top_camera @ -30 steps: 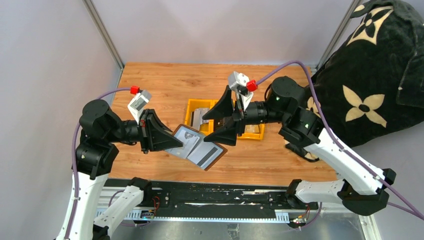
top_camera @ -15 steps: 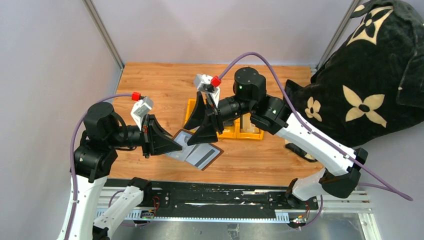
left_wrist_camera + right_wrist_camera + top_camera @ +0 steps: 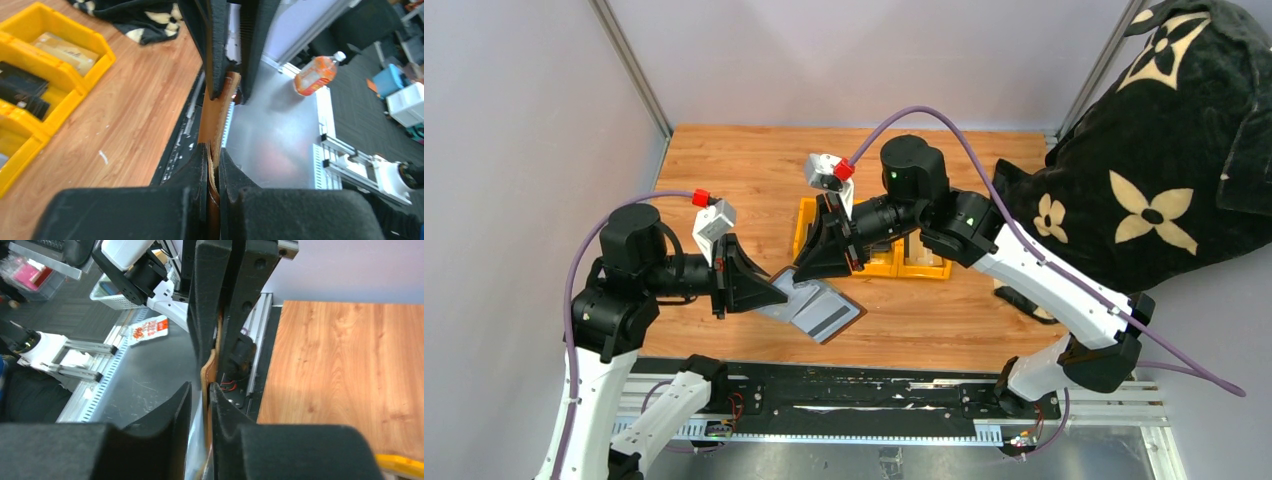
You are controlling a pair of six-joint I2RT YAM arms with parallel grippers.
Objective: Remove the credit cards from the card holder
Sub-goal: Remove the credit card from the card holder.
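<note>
"Could you read the slots of the card holder (image 3: 824,312)?"
"No. One half lay under the left hand (image 3: 774,292), a corner under the right hand (image 3: 812,272), and both wrist views showed it edge-on."
"Any credit card in the right hand's pinch?"
"Couldn't tell. Behind that hand, the yellow bin (image 3: 924,262) was partly hidden."

The card holder (image 3: 822,310) sits above the desk's (image 3: 724,170) near edge, with the left hand (image 3: 779,293) on its left and the right hand (image 3: 804,275) at its rear. The bin (image 3: 802,228) lies behind them on the desk.
</note>
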